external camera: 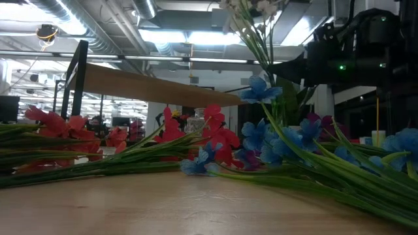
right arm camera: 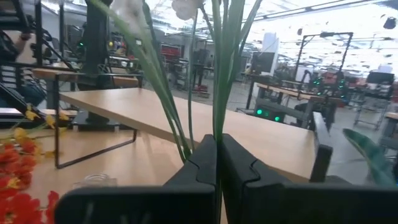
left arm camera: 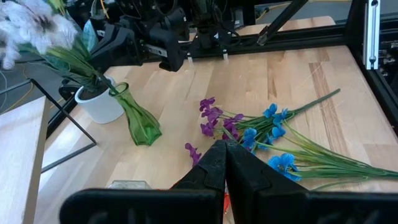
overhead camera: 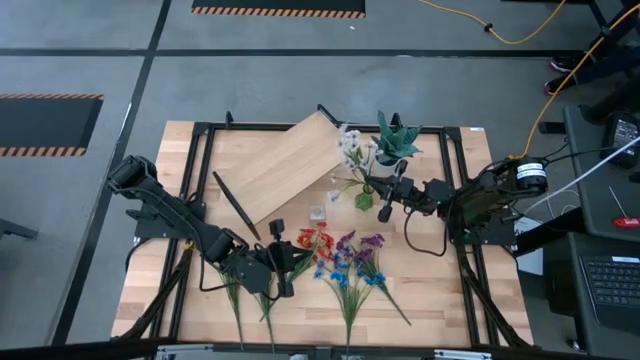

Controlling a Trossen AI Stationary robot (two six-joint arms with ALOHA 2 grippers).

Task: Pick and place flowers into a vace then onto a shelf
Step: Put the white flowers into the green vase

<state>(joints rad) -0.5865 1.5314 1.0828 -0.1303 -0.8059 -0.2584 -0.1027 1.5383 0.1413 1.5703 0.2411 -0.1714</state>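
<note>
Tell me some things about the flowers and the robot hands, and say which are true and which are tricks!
1. White flowers already stand in the green vase. True.
2. The blue flowers are in the vase too. False: they lie flat on the table.
3. The right gripper is wide open. False: it is shut, by the white flowers' stems.
4. The left gripper is shut, close to the red flowers. True.
5. The vase is on top of the shelf. False: it stands on the table beside the shelf.
</note>
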